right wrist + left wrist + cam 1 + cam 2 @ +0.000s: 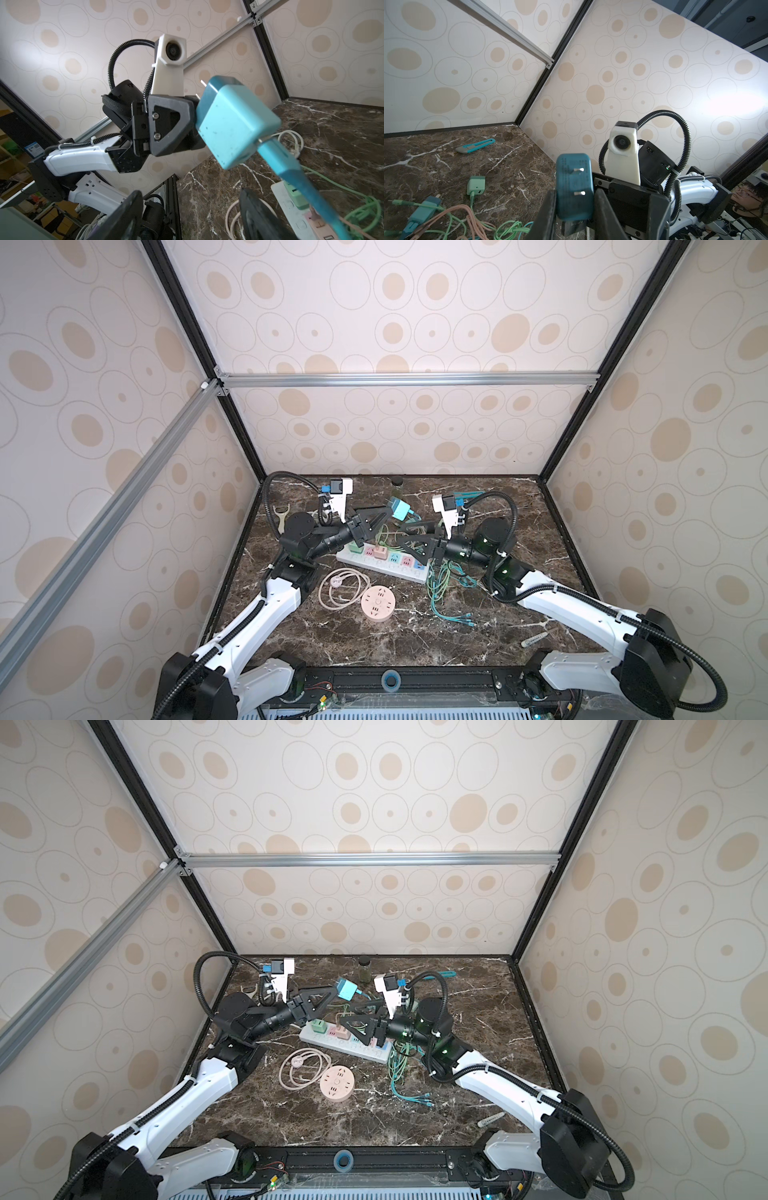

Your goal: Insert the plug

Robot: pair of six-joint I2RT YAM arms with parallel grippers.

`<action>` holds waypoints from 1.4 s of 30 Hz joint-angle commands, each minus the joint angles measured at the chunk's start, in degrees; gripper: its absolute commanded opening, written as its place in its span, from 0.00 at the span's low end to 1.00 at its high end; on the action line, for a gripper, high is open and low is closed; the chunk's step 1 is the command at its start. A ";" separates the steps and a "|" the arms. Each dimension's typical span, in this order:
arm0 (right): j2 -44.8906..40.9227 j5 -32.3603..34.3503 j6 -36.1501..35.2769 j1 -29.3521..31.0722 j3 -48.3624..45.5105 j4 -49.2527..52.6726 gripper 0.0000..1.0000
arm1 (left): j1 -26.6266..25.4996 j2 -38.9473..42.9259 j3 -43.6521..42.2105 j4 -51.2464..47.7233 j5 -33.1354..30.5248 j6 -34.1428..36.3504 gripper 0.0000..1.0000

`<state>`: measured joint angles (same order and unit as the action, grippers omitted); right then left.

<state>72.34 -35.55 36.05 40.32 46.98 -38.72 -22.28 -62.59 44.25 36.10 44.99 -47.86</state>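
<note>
Above the far middle of the marble table [457, 635], raised clear: teal plug [401, 508], pinched by its sides in the left gripper [389, 513], jaws narrow and tight on the body. Prongs [578, 170] face back toward that arm's wrist camera [173, 49] (away from the table, as far as I can judge). Right gripper [409, 538] hovers just beside and below, fingers spread, nothing between them. Power strip [376, 567] lies on the table beneath both. Teal cable [291, 166] hangs from the plug's rear down toward the strip. Risks, my reading: the prongs need turning before any insertion. A pass to the right gripper could slip if its fingers close off-centre on the smooth body. The trailing cable may snag in the loose leads [446, 585] and drag the plug askew.
</note>
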 commanded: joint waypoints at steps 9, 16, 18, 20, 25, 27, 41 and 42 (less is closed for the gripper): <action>3.41 -0.20 6.99 -0.16 2.03 -16.19 0.76 | -0.12 1.84 -0.83 4.98 1.01 -0.61 0.00; 4.69 -0.03 8.91 -0.41 2.49 -19.63 0.75 | -0.13 1.42 -1.79 7.85 2.62 -2.21 0.00; 5.43 -0.17 9.42 -0.63 2.84 -19.77 0.75 | -0.13 1.58 -2.10 9.25 2.72 -2.85 0.00; 6.46 -0.29 10.09 -0.66 2.86 -20.64 0.75 | -0.13 1.68 -2.10 10.17 2.71 -3.26 0.00; 8.34 0.56 11.04 -0.68 2.93 -22.18 0.75 | -0.13 2.01 -1.89 10.13 2.74 -3.27 0.00; 8.05 1.47 10.01 -0.69 2.85 -20.53 0.75 | -0.13 2.12 -1.87 10.11 2.71 -3.35 0.00; 8.57 6.21 9.94 -0.68 2.64 -25.71 0.70 | -0.11 1.17 -3.59 13.86 3.61 -6.36 0.00; 8.89 6.26 10.16 -0.73 2.92 -26.36 0.69 | -0.13 1.15 -3.69 13.91 3.69 -6.52 0.00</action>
<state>80.47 -31.35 44.80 39.88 48.23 -59.77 -21.93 -61.93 40.69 44.99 45.34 -52.10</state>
